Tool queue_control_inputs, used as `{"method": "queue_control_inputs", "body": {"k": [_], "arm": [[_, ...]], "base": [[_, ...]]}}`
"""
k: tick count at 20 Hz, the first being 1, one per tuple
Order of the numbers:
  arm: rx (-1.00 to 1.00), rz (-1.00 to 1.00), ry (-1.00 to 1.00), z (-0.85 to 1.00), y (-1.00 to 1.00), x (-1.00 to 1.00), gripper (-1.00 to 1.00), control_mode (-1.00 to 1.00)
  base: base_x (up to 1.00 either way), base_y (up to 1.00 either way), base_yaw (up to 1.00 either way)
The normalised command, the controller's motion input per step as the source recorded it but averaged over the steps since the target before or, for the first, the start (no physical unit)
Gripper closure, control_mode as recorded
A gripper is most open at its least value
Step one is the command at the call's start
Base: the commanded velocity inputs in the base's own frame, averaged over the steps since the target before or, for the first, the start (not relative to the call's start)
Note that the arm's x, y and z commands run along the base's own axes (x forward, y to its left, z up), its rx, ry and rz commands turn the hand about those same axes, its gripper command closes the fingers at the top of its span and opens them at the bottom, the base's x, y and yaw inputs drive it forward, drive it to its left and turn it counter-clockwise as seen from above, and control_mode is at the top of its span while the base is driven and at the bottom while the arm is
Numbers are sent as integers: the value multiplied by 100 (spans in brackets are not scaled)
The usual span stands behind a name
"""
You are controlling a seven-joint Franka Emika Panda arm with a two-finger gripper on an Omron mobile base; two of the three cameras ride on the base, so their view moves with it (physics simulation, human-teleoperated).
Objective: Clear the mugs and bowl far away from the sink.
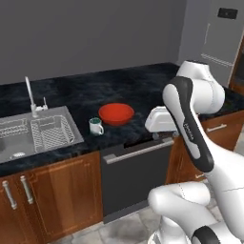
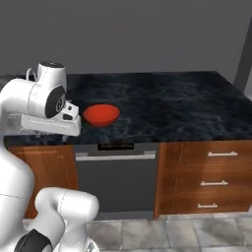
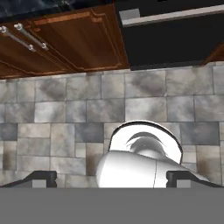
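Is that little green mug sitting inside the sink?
No, the green mug stands on the dark counter between the sink and the red bowl.

Black dishwasher under dark counter, beside perhaps wooden cabinets.

Kitchen (sink, dishwasher, cabinets)

The robot arm is showing a glossy white shell with rounded, thick links. Dark grey bands are running along the joints, and one long dark stripe is curving down the upper link at about 3 o'clock in the left base view. A small pale marking is sitting on that stripe, too small to read. The claw is showing two small dark finger tips, standing wide apart.
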Motion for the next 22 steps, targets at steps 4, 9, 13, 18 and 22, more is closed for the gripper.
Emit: {"method": "queue_control_inputs", "body": {"k": [4,9,13,18,22], "arm": [[0,0,0,0,0,0,-100,100],[0,0,0,0,0,0,-100,100],[0,0,0,0,0,0,-100,100],[0,0,0,0,0,0,-100,100],[0,0,0,0,0,0,-100,100]], "base": [[69,-59,17],[92,-11,14],[78,0,21],[29,7,20],[16,9,15]]}}
